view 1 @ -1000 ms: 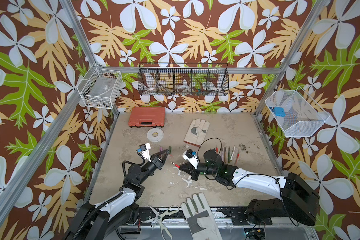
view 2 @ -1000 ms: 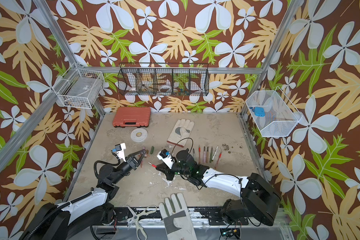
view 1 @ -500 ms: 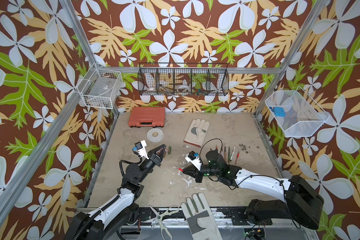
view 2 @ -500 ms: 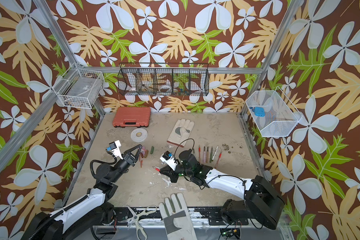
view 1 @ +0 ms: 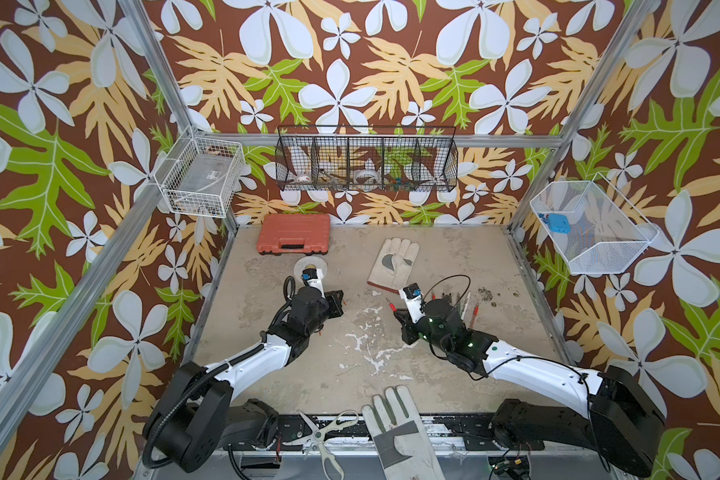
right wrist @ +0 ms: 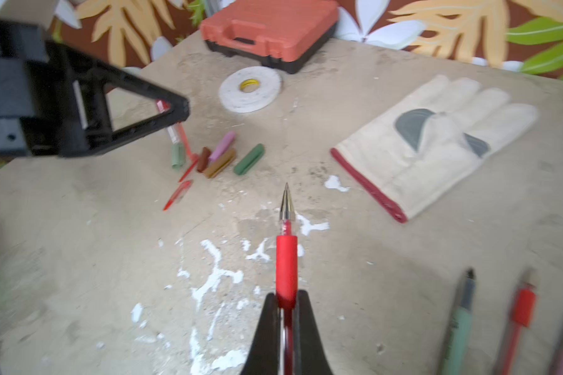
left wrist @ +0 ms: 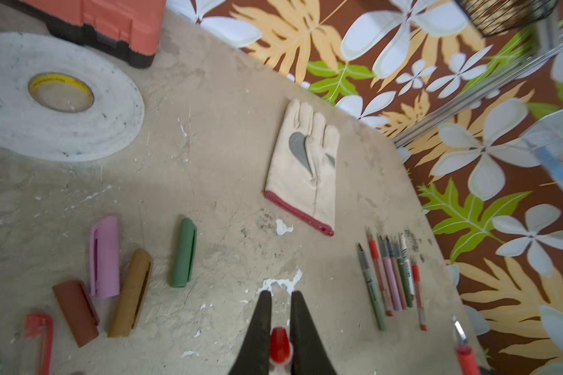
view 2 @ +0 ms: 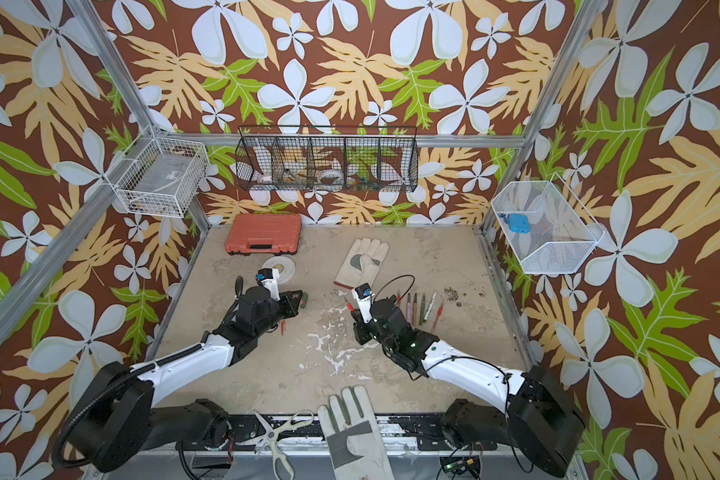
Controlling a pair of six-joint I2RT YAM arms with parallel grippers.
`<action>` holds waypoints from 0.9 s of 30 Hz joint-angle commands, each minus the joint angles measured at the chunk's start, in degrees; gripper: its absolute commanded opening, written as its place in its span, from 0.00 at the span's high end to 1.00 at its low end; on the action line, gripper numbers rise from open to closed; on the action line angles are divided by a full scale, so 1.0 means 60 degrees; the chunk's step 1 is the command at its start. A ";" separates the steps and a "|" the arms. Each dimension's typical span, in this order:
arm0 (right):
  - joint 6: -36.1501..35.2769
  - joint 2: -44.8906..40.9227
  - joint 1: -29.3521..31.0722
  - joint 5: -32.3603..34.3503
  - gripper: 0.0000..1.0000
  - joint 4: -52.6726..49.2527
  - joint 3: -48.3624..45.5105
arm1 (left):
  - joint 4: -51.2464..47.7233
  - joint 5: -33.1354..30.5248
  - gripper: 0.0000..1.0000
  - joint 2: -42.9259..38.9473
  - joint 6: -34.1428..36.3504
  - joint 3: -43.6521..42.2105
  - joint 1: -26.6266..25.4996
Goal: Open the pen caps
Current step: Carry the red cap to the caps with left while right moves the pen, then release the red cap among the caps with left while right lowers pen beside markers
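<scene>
The left gripper [left wrist: 278, 294] is pinched narrow on a red cap [left wrist: 280, 347] seated deep between its black fingers. The right gripper [right wrist: 286, 293] is clamped on a red pen [right wrist: 286, 259], whose bare metal tip points forward past the fingertips. In both top views the two grippers sit apart in the middle band of the frame, the left one left of centre and the right one just right of centre. Loose caps lie on the table [view 1: 412, 374] by the left gripper. A pink cap [left wrist: 104, 256], a gold cap [left wrist: 131, 292] and a brown cap [left wrist: 75, 311] lie close together. A dark green cap [left wrist: 184, 252] lies a little apart, and a second red cap [left wrist: 39, 337] lies beyond the brown one. To the right of the right gripper a row of pens [view 2: 423, 309] lies side by side, tips bare. Higher in the frame are a tape roll [view 2: 290, 267], an orange case [view 2: 262, 237] and a work glove [view 2: 362, 262]. Along the lower edge lie scissors [view 1: 325, 432] and a second glove [view 1: 400, 436].
</scene>
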 commanded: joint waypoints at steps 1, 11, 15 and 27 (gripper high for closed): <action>0.0856 -0.0082 -0.0528 0.0777 1.00 -0.0301 -0.0154 | -0.0926 -0.0266 1.00 0.0598 0.0433 0.0395 -0.0030; 0.1206 -0.0228 -0.1053 0.0726 1.00 -0.0292 -0.0402 | -0.1823 0.0302 1.00 0.2635 0.0893 0.1489 -0.0123; 0.1197 -0.0237 -0.1067 0.0701 1.00 -0.0285 -0.0392 | -0.2130 0.0271 1.00 0.3206 0.1007 0.1833 -0.0147; 0.1185 -0.0063 -0.1082 0.0672 1.00 -0.0271 -0.0355 | -0.2727 0.0159 0.91 0.3997 0.1143 0.2379 -0.0147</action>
